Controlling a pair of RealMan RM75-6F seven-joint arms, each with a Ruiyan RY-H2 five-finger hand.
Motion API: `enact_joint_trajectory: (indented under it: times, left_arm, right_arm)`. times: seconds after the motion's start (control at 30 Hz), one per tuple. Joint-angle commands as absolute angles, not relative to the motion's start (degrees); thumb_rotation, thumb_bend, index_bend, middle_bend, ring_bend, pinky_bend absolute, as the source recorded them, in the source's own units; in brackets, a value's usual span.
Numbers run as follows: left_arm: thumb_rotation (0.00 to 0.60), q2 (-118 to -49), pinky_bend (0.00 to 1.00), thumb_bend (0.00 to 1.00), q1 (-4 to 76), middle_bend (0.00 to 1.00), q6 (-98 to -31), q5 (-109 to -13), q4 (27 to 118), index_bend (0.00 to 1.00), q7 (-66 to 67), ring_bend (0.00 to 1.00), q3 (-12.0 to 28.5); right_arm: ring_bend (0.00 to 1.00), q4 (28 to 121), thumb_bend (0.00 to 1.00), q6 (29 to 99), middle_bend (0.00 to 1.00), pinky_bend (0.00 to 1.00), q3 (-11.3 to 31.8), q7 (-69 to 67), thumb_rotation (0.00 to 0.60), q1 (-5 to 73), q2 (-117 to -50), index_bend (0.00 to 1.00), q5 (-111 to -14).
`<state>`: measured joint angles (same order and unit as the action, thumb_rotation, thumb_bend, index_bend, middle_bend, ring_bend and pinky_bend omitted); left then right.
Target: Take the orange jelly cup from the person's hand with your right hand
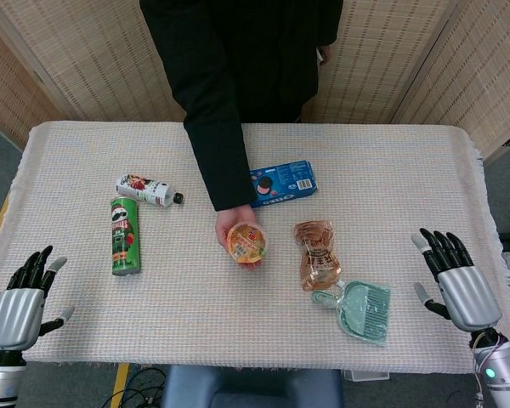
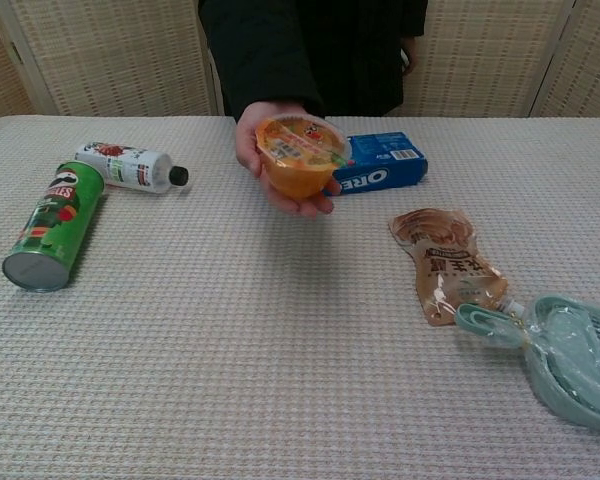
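Note:
The orange jelly cup (image 1: pixel 246 241) (image 2: pixel 300 157) rests in the person's hand (image 1: pixel 231 228) (image 2: pixel 252 140), held out above the middle of the table. My right hand (image 1: pixel 456 280) hovers at the table's right edge, open with fingers spread, well to the right of the cup. At the near left corner my left hand (image 1: pixel 21 303) is open too and holds nothing. Neither hand appears in the chest view.
A blue Oreo box (image 1: pixel 282 183) (image 2: pixel 378 168) lies behind the cup. A brown pouch (image 1: pixel 315 253) (image 2: pixel 447 264) and a mint brush in plastic (image 1: pixel 362 310) (image 2: pixel 565 355) lie between the cup and my right hand. A green chip can (image 1: pixel 125 235) (image 2: pixel 52 225) and small bottle (image 1: pixel 144 190) (image 2: pixel 128 165) lie left.

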<state>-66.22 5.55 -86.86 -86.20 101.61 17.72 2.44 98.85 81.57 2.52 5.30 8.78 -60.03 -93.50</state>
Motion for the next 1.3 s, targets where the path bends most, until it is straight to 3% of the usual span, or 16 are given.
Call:
enact_joint_trajectory:
  times: [0.03,0.4,0.6,0.8,1.3]
  left_arm:
    - [0.6,-66.07,0.21,0.22,5.38,0.04,-86.91,-86.07,101.61,0.18,17.45,0.05,2.36]
    - [0.6,-65.75,0.21,0.22,4.66,0.04,-87.43,-85.98,101.18,0.18,16.04,0.05,2.09]
    - [0.6,-65.4,0.21,0.22,4.39,0.04,-87.51,-85.9,100.99,0.18,15.5,0.05,2.0]
    - [0.6,-65.02,0.21,0.22,3.96,0.04,-87.65,-85.62,100.76,0.19,14.89,0.05,1.86]
    - [0.6,-63.86,0.21,0.22,3.48,0.04,-88.06,-85.62,101.3,0.2,14.64,0.05,1.96]
  right_arm:
    - [0.0,100.05,0.34,79.09,0.01,0.0,2.87,6.51,0.6,11.09,-60.04,0.0,-94.91]
    - [0.0,104.83,0.17,62.6,0.0,0.0,7.68,10.34,0.6,25.62,-63.58,0.0,-95.19]
    - [0.0,103.4,0.2,52.28,0.0,0.0,12.75,11.5,0.6,35.58,-69.4,0.0,-88.93]
    - [0.0,100.82,0.21,46.15,0.0,0.0,16.22,13.51,0.6,42.88,-74.19,0.0,-82.4]
    - [0.0,94.47,0.27,40.34,0.03,0.03,18.22,19.55,0.6,54.18,-81.07,0.0,-68.55]
